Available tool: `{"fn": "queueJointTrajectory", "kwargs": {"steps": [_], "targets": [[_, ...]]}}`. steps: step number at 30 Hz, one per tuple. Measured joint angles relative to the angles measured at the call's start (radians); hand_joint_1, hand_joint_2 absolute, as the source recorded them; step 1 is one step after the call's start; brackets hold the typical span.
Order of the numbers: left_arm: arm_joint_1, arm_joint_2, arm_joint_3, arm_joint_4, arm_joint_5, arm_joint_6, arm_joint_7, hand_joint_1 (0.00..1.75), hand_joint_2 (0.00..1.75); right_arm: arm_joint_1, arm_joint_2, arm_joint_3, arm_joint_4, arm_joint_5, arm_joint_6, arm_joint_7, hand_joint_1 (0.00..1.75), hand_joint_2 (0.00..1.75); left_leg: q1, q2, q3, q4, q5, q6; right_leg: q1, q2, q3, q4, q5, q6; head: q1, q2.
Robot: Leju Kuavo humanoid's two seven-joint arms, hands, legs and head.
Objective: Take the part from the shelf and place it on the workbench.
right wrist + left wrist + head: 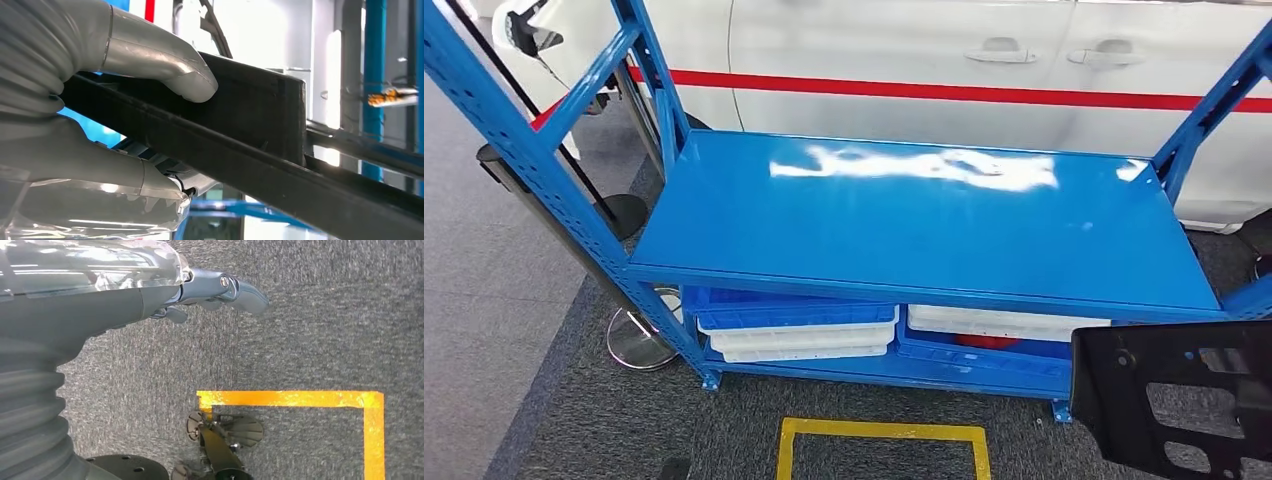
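- At the near right, low in the head view, the black part (1169,405) hangs in front of the blue rack, a flat perforated metal bracket held out over the carpet and not yet over any surface.
- Up close in the right wrist view, the right hand (107,107) holds that part (260,130): the thumb presses on one face and the other fingers clamp from beneath, so the grip looks firm.
- Down at the robot's side, the left hand (200,292) hangs over the grey carpet with nothing in it, fingers loosely apart, beside a yellow floor marking (295,399).
- Straight ahead, the rack's top blue counter (924,225) is bare and glossy; it looks like the spot to set the part on, though I judge that from the task alone.
- Below it, white and blue bins (799,330) sit on the lower shelf, and a white car (904,60) stands beyond.
- To do this well, I would lift the part clear above the near edge of the counter, carry it towards the middle, keep it level, lower it until it rests flat, and only then loosen the fingers.
- One risk is catching the part's lower corner on the counter's front lip.
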Motion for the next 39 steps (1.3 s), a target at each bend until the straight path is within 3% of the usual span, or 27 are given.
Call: {"fn": "queueJointTrajectory", "kwargs": {"steps": [1, 3, 4, 5, 7, 9, 10, 11, 13, 15, 16, 18, 19, 20, 21, 23, 24, 25, 26, 27, 29, 31, 33, 34, 36, 38, 39], "targets": [[-0.001, 0.000, 0.000, 0.000, -0.001, 0.001, 0.002, 0.00, 1.75, 0.001, 0.011, -0.010, -0.004, -0.001, 0.006, 0.001, 1.75, 1.75, -0.001, 0.007, 0.000, 0.003, 0.001, -0.007, 0.003, -0.006, 0.003, -0.012, 0.000, -0.009, 0.000, 0.000], [-0.001, 0.000, 0.000, 0.000, -0.003, 0.002, 0.003, 0.00, 1.75, 0.006, 0.039, -0.033, -0.016, 0.001, 0.018, 0.004, 1.75, 1.75, -0.001, 0.024, 0.000, 0.004, 0.005, -0.022, 0.006, 0.014, -0.010, -0.011, 0.009, -0.030, 0.000, 0.000], [-0.001, 0.000, 0.000, 0.000, -0.006, 0.002, 0.004, 0.00, 1.75, 0.006, 0.054, -0.047, -0.023, 0.003, 0.025, 0.007, 1.75, 1.75, 0.001, 0.018, -0.004, 0.012, -0.005, -0.029, 0.005, 0.025, -0.016, -0.014, 0.014, -0.040, 0.000, 0.000], [0.000, 0.001, 0.000, 0.000, -0.010, 0.002, 0.004, 0.00, 1.75, 0.007, 0.069, -0.061, -0.030, 0.004, 0.032, 0.010, 1.75, 1.75, 0.003, 0.002, -0.012, 0.032, -0.027, -0.034, 0.005, 0.035, -0.024, -0.016, 0.023, -0.050, 0.000, 0.000], [0.002, 0.001, 0.000, 0.000, -0.017, 0.002, 0.004, 0.00, 1.75, 0.006, 0.096, -0.084, -0.039, 0.004, 0.046, 0.017, 1.75, 1.75, 0.004, -0.050, -0.045, 0.135, -0.114, -0.038, 0.008, 0.056, -0.044, -0.017, 0.040, -0.064, 0.000, 0.000], [0.005, 0.001, 0.000, 0.000, -0.019, 0.002, 0.003, 0.00, 1.75, 0.006, 0.120, -0.107, -0.041, -0.001, 0.063, 0.026, 1.75, 1.75, 0.002, -0.073, -0.077, 0.258, -0.187, -0.033, 0.016, 0.081, -0.065, -0.015, 0.057, -0.072, 0.000, 0.000], [0.006, 0.002, 0.000, 0.000, -0.019, 0.003, 0.003, 0.00, 1.75, 0.005, 0.131, -0.121, -0.041, -0.004, 0.073, 0.031, 1.75, 1.75, 0.001, -0.077, -0.076, 0.285, -0.197, -0.029, 0.021, 0.095, -0.075, -0.015, 0.065, -0.074, 0.000, 0.000], [0.006, 0.002, 0.000, 0.000, -0.019, 0.003, 0.002, 0.00, 1.75, 0.005, 0.142, -0.136, -0.041, -0.008, 0.083, 0.036, 1.75, 1.75, -0.001, -0.079, -0.056, 0.270, -0.186, -0.022, 0.026, 0.108, -0.084, -0.015, 0.073, -0.074, 0.000, 0.000], [0.004, 0.003, 0.000, 0.000, -0.019, 0.004, 0.001, 0.00, 1.75, 0.001, 0.159, -0.165, -0.042, -0.014, 0.101, 0.045, 1.75, 1.75, -0.008, -0.105, 0.035, 0.137, -0.134, 0.001, 0.032, 0.135, -0.098, -0.014, 0.088, -0.074, 0.000, 0.000], [0.002, 0.008, 0.000, 0.000, -0.019, 0.005, 0.001, 0.00, 1.75, -0.004, 0.171, -0.191, -0.042, -0.019, 0.111, 0.051, 1.75, 1.75, -0.015, -0.146, 0.114, 0.008, -0.097, 0.015, 0.033, 0.157, -0.107, -0.013, 0.102, -0.067, 0.000, 0.000], [0.001, 0.010, 0.000, 0.000, -0.019, 0.005, 0.001, 0.00, 1.75, -0.007, 0.175, -0.202, -0.041, -0.021, 0.114, 0.053, 1.75, 1.75, -0.019, -0.160, 0.128, -0.021, -0.091, 0.017, 0.030, 0.166, -0.111, -0.012, 0.109, -0.062, 0.000, 0.000], [-0.001, 0.010, 0.000, 0.000, -0.019, 0.005, 0.001, 0.00, 1.75, -0.009, 0.182, -0.220, -0.042, -0.023, 0.117, 0.054, 1.75, 1.75, -0.021, -0.149, 0.125, -0.033, -0.079, 0.015, 0.029, 0.187, -0.117, -0.016, 0.124, -0.047, 0.000, 0.000], [-0.003, 0.010, 0.000, 0.000, -0.019, 0.005, 0.001, 0.00, 1.75, -0.009, 0.185, -0.229, -0.043, -0.024, 0.118, 0.054, 1.75, 1.75, -0.020, -0.137, 0.121, -0.038, -0.072, 0.018, 0.029, 0.186, -0.121, -0.013, 0.124, -0.042, 0.000, 0.000], [-0.003, 0.009, 0.000, 0.000, -0.019, 0.006, 0.001, 0.00, 1.75, -0.009, 0.187, -0.237, -0.044, -0.024, 0.118, 0.054, 1.75, 1.75, -0.017, -0.123, 0.117, -0.044, -0.063, 0.024, 0.030, 0.171, -0.129, 0.001, 0.108, -0.037, 0.000, 0.000], [-0.003, 0.009, 0.000, 0.000, -0.019, 0.006, 0.001, 0.00, 1.75, -0.012, 0.188, -0.243, -0.045, -0.025, 0.118, 0.054, 1.75, 1.75, -0.014, -0.108, 0.110, -0.048, -0.054, 0.028, 0.030, 0.145, -0.143, 0.036, 0.074, -0.031, 0.001, 0.000], [-0.001, 0.009, 0.001, 0.000, -0.019, 0.005, 0.001, 0.00, 1.75, -0.017, 0.191, -0.250, -0.045, -0.027, 0.120, 0.056, 1.75, 1.75, -0.014, -0.077, 0.093, -0.049, -0.041, 0.033, 0.022, 0.092, -0.183, 0.156, -0.021, -0.017, 0.002, 0.000], [0.001, 0.009, 0.001, 0.000, -0.019, 0.005, 0.001, 0.00, 1.75, -0.019, 0.192, -0.253, -0.045, -0.030, 0.123, 0.059, 1.75, 1.75, -0.014, -0.060, 0.084, -0.048, -0.035, 0.031, 0.016, 0.081, -0.199, 0.217, -0.052, -0.009, 0.002, 0.000], [0.002, 0.008, 0.001, 0.000, -0.020, 0.005, 0.000, 0.00, 1.75, -0.019, 0.194, -0.259, -0.045, -0.035, 0.130, 0.064, 1.75, 1.75, -0.014, -0.043, 0.074, -0.046, -0.031, 0.028, 0.010, 0.076, -0.201, 0.254, -0.059, -0.001, 0.002, 0.000], [0.002, 0.008, 0.001, 0.000, -0.020, 0.005, -0.002, 0.00, 1.75, -0.019, 0.197, -0.269, -0.045, -0.041, 0.142, 0.070, 1.75, 1.75, -0.012, -0.028, 0.065, -0.043, -0.026, 0.025, 0.004, 0.072, -0.185, 0.258, -0.047, 0.005, 0.002, 0.000], [0.002, 0.008, 0.001, 0.000, -0.020, 0.005, -0.005, 0.00, 1.75, -0.020, 0.203, -0.282, -0.045, -0.047, 0.158, 0.078, 1.75, 1.75, -0.010, -0.014, 0.056, -0.038, -0.023, 0.021, -0.001, 0.064, -0.148, 0.221, -0.022, 0.011, 0.002, 0.000], [0.000, 0.009, 0.001, 0.000, -0.020, 0.005, -0.011, 0.00, 1.75, -0.025, 0.224, -0.311, -0.045, -0.053, 0.205, 0.092, 1.75, 1.75, -0.008, 0.010, 0.042, -0.023, -0.021, 0.010, -0.005, 0.027, -0.046, 0.083, 0.009, 0.016, 0.002, 0.000], [-0.003, 0.009, 0.003, 0.000, -0.019, 0.005, -0.015, 0.00, 1.75, -0.035, 0.251, -0.340, -0.047, -0.054, 0.252, 0.104, 1.75, 1.75, -0.010, 0.028, 0.037, -0.011, -0.019, -0.003, 0.003, 0.000, 0.005, -0.002, 0.008, -0.003, 0.000, 0.000], [-0.006, 0.008, 0.008, 0.000, -0.017, 0.004, -0.020, 0.00, 1.75, -0.041, 0.272, -0.367, -0.048, -0.053, 0.283, 0.113, 1.75, 1.75, -0.010, 0.046, 0.037, -0.009, -0.017, -0.017, 0.010, 0.010, -0.003, -0.010, 0.006, -0.033, -0.002, 0.000], [-0.008, 0.008, 0.012, 0.000, -0.015, 0.003, -0.024, 0.00, 1.75, -0.043, 0.280, -0.381, -0.048, -0.052, 0.293, 0.116, 1.75, 1.75, -0.007, 0.042, 0.037, -0.004, -0.020, -0.025, 0.009, 0.018, -0.008, -0.014, 0.008, -0.044, -0.002, 0.000], [-0.006, 0.008, 0.020, 0.000, -0.013, 0.001, -0.030, 0.00, 1.75, -0.047, 0.294, -0.404, -0.049, -0.053, 0.308, 0.123, 1.75, 1.75, -0.002, -0.007, 0.018, 0.041, -0.062, -0.038, 0.008, 0.038, -0.020, -0.017, 0.021, -0.063, -0.002, 0.000], [-0.001, 0.008, 0.025, 0.000, -0.012, -0.001, -0.032, 0.00, 1.75, -0.053, 0.304, -0.415, -0.049, -0.054, 0.317, 0.127, 1.75, 1.75, 0.000, -0.064, -0.027, 0.159, -0.144, -0.042, 0.013, 0.060, -0.036, -0.016, 0.034, -0.076, -0.002, 0.000], [0.002, 0.008, 0.026, 0.000, -0.012, -0.002, -0.032, 0.00, 1.75, -0.055, 0.308, -0.418, -0.049, -0.054, 0.321, 0.128, 1.75, 1.75, 0.000, -0.074, -0.049, 0.224, -0.177, -0.040, 0.016, 0.073, -0.044, -0.016, 0.040, -0.079, -0.002, 0.000]]}}
